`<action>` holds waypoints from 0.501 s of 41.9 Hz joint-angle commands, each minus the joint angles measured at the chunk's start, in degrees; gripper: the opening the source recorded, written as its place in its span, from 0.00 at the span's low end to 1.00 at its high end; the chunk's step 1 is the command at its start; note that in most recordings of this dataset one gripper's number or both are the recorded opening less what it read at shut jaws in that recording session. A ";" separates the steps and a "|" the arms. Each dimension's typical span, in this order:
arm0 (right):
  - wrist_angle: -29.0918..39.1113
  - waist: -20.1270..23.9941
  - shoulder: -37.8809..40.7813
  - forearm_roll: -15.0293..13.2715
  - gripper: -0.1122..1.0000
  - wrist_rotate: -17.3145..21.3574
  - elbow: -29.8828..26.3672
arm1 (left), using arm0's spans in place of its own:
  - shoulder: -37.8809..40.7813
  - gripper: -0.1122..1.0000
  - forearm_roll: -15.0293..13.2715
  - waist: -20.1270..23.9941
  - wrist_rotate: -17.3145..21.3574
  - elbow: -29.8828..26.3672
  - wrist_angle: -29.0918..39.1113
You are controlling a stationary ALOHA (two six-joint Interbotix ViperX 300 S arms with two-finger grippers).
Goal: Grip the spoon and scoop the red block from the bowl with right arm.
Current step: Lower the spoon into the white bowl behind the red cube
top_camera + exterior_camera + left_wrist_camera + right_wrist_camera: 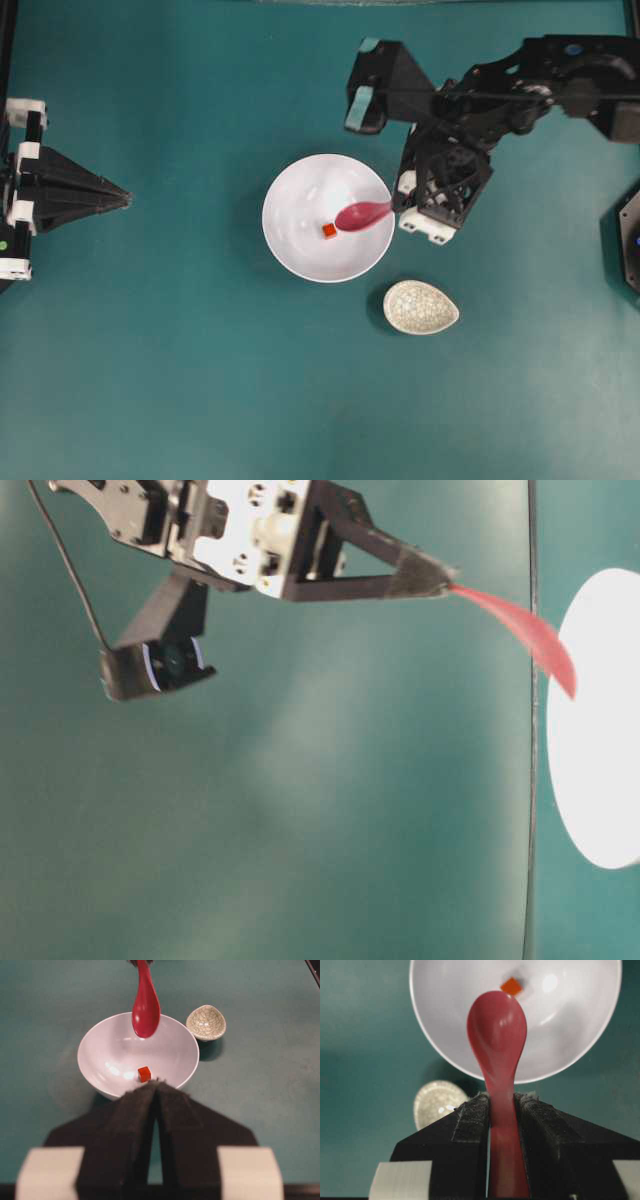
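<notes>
Right hand (501,1102) is clamping the spoon (362,214) by its handle, pads pressing on both sides in the right wrist view. Handle is running back between the jaws, scoop pointing away from the hand.

Spoon scoop is hanging over the bowl (290,250), inside the rim on the side nearest the right arm (500,95). In the left wrist view the scoop is sitting above the bowl's interior, not touching the white surface as far as I can tell. Table-level view is showing the spoon angling down from the hand tip toward the bowl.

Red block (329,231) is lying on the bowl floor near the middle, just beside the scoop tip in the overhead view. It is not in the scoop. Contact between tip and block: cannot tell from overhead; the left wrist view is showing a clear gap, with the block lower and nearer that camera.

Left hand (125,198) is sitting pinched together, holding nothing, well apart from the bowl at the left edge of the overhead view. Its tip is pointing toward the bowl.

Speckled egg-shaped dish (421,307) is resting on the teal surface (180,380) near the bowl, not touching it, on the right arm's side. Nothing is lying in it.
</notes>
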 commanded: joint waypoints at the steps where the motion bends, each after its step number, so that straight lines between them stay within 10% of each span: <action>1: 0.70 0.70 0.53 -1.05 0.32 0.09 -2.64 | 0.35 0.10 0.09 -0.09 0.09 -0.70 -0.26; 21: 7.21 1.58 6.59 -6.24 0.32 0.09 -10.02 | 0.44 0.10 0.09 0.00 0.44 -0.70 0.09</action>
